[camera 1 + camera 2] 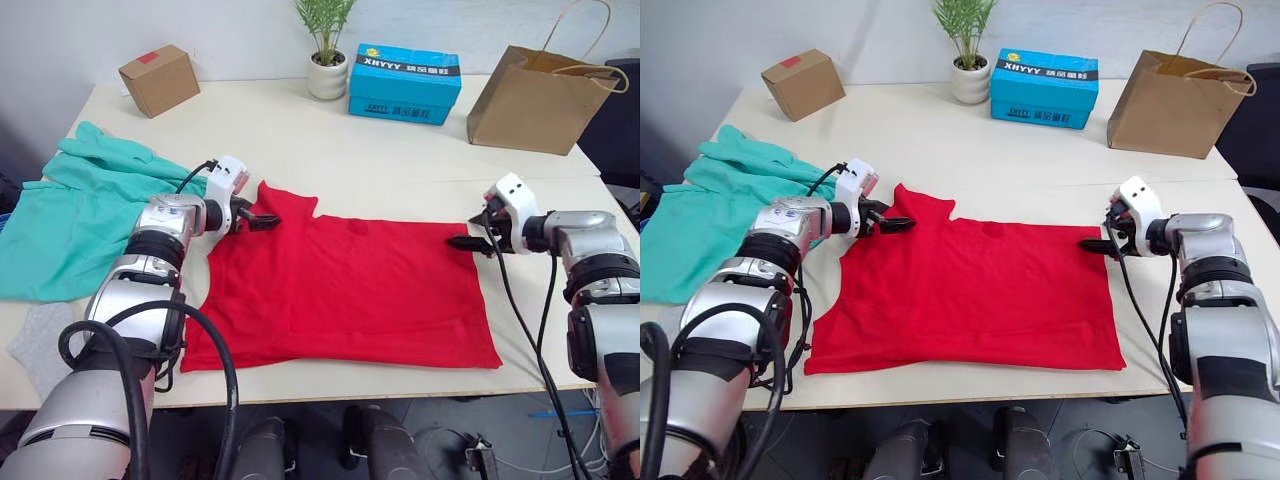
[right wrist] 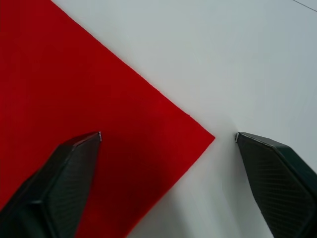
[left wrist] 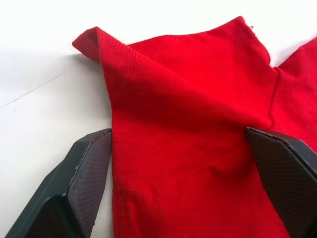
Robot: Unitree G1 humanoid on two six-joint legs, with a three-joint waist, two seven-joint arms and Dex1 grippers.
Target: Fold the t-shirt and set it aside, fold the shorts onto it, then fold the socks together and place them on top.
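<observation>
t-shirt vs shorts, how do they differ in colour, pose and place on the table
The t-shirt is bright red, the shorts teal-green. The t-shirt lies spread flat mid-table between both grippers; the shorts lie rumpled at the table's left edge. The left gripper and right gripper sit at the t-shirt's far corners, not at the shorts. Both are soft cloth.

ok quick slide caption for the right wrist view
Open right gripper straddling a corner of the flat red t-shirt on the pale table.
</observation>
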